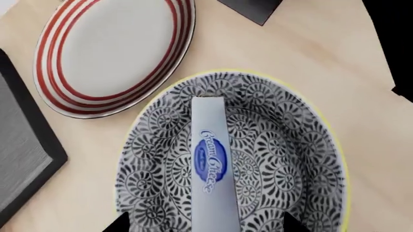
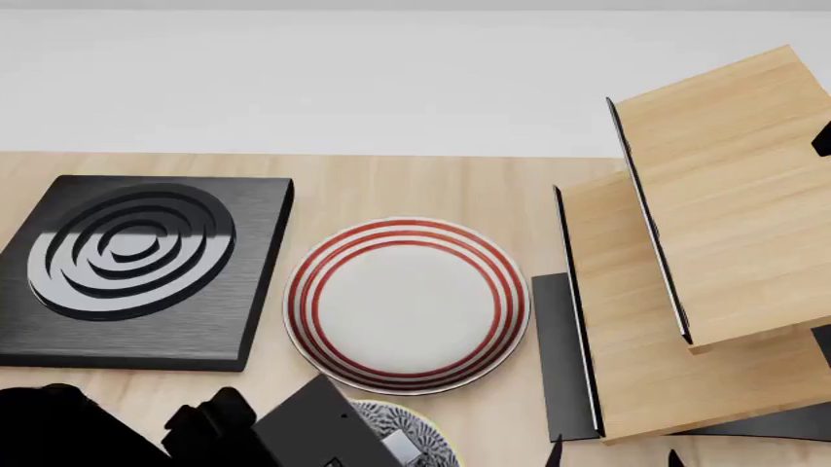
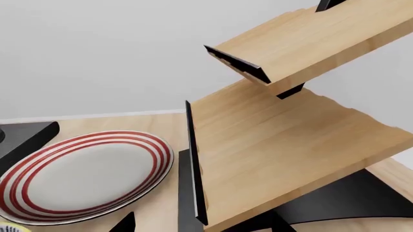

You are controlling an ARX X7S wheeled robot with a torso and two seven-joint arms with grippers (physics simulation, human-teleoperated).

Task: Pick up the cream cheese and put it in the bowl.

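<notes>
Cream cheese (image 1: pixel 210 164), a pale blue-silver box with a dark blue oval logo, lies in the blue-and-white floral bowl (image 1: pixel 284 145), loose between the left gripper's (image 1: pixel 206 223) open fingertips. Bowl sits on the wooden surface (image 1: pixel 310 43) at its near edge, its yellow rim just beside the red-ringed plate (image 2: pixel 407 304). Bare wood lies around it. Farther off, a black burner block (image 2: pixel 136 268) and wooden shelf rack (image 2: pixel 675 321). Right gripper (image 3: pixel 203 223): fingertips apart.

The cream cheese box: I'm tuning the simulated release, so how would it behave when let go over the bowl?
The cream cheese looks like a stiff, flat-sided carton, so it should probably slide rather than roll. It appears small and light. The bowl curves inward, so it may settle tilted against the wall.
</notes>
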